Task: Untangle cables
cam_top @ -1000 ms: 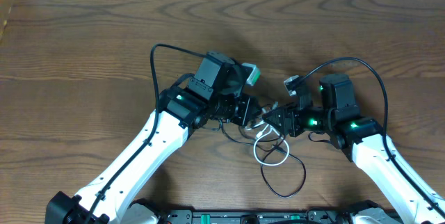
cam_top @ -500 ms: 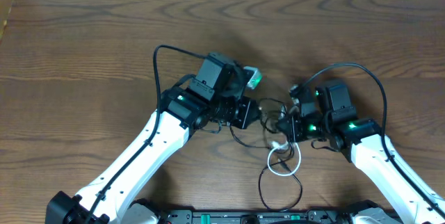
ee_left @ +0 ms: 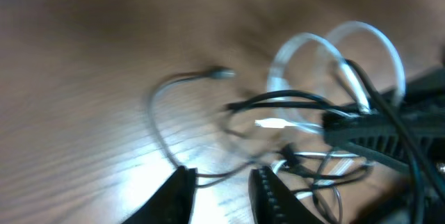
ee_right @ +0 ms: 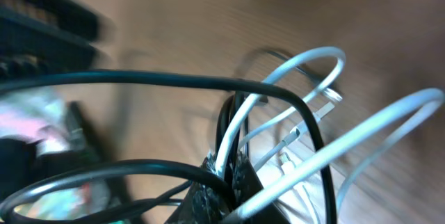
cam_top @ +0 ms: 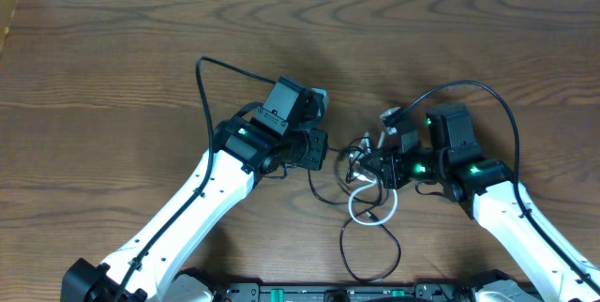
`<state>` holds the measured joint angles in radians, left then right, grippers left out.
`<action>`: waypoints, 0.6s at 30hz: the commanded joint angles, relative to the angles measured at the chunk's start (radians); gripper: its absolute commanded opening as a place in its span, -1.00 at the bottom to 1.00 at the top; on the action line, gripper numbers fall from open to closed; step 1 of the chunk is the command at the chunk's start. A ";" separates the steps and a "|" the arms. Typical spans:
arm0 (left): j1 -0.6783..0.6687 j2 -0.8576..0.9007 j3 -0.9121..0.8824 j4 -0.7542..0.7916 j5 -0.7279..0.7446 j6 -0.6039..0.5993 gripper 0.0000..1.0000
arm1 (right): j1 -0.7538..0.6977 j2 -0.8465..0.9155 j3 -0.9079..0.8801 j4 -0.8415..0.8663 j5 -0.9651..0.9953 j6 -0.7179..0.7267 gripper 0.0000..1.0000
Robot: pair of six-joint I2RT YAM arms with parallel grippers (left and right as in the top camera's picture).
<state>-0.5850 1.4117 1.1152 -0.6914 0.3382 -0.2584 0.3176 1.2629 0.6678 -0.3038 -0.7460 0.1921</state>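
The cables [cam_top: 367, 210] lie tangled between my two grippers: a white loop near the middle and a thin black loop [cam_top: 370, 263] trailing toward the table's front edge. My right gripper [cam_top: 368, 165] is shut on the bundle; in the right wrist view its fingertips [ee_right: 233, 175] pinch a white cord [ee_right: 306, 60] and a black cord [ee_right: 160, 78] together. My left gripper [cam_top: 320, 149] sits just left of the tangle with its jaws apart. In the blurred left wrist view a thin black strand [ee_left: 163, 133] with a small plug end [ee_left: 222, 73] curves to the left gripper's [ee_left: 222, 182] fingertips.
Thick black arm cables arch over the wooden table [cam_top: 112, 58] behind each wrist, one at the left [cam_top: 208, 66] and one at the right [cam_top: 483, 84]. The table's far edge runs along the top of the overhead view.
My left gripper has drawn back to the left, away from the tangle. The right gripper has barely moved, and the loops lie much as before.
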 commanded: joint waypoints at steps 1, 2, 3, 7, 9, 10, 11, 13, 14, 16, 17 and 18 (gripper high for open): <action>0.001 -0.005 0.003 0.002 0.237 0.063 -0.25 | 0.002 -0.011 0.002 0.024 -0.129 -0.014 -0.98; 0.001 -0.005 0.003 0.000 0.290 0.092 -0.19 | 0.002 -0.011 0.002 0.024 -0.091 0.006 -0.98; 0.001 -0.005 0.003 -0.001 0.322 0.111 -0.14 | 0.002 -0.011 0.002 0.021 -0.042 0.037 -0.98; 0.001 -0.005 0.003 -0.003 0.365 0.140 0.01 | 0.002 -0.011 0.002 0.016 0.157 0.178 -0.99; 0.001 -0.005 0.003 -0.002 0.365 0.144 0.02 | 0.002 -0.011 0.002 0.016 0.204 0.219 -0.98; 0.001 -0.005 0.003 -0.002 0.365 0.146 0.01 | 0.002 -0.011 0.002 0.016 0.220 0.227 -0.98; 0.001 -0.005 0.003 -0.003 0.365 0.146 0.01 | 0.002 -0.011 0.002 0.016 0.227 0.227 -0.98; 0.001 -0.005 0.003 -0.002 0.365 0.146 0.01 | 0.002 -0.011 0.002 0.011 0.245 0.228 -0.98; 0.001 -0.005 0.003 0.000 0.366 0.146 0.01 | 0.002 -0.011 0.002 0.003 0.256 0.231 -0.98; 0.001 -0.005 0.003 0.004 0.366 0.146 0.01 | 0.002 -0.011 0.002 -0.018 0.282 0.242 -0.98; 0.001 -0.005 0.003 0.010 0.366 0.146 0.01 | 0.002 -0.011 0.002 -0.026 0.286 0.241 -0.98; 0.001 -0.005 0.003 0.019 0.369 0.145 0.01 | 0.002 -0.011 0.002 -0.030 0.284 0.241 -0.98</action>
<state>-0.5850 1.4117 1.1152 -0.6842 0.6830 -0.1303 0.3176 1.2629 0.6678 -0.3279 -0.5041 0.4034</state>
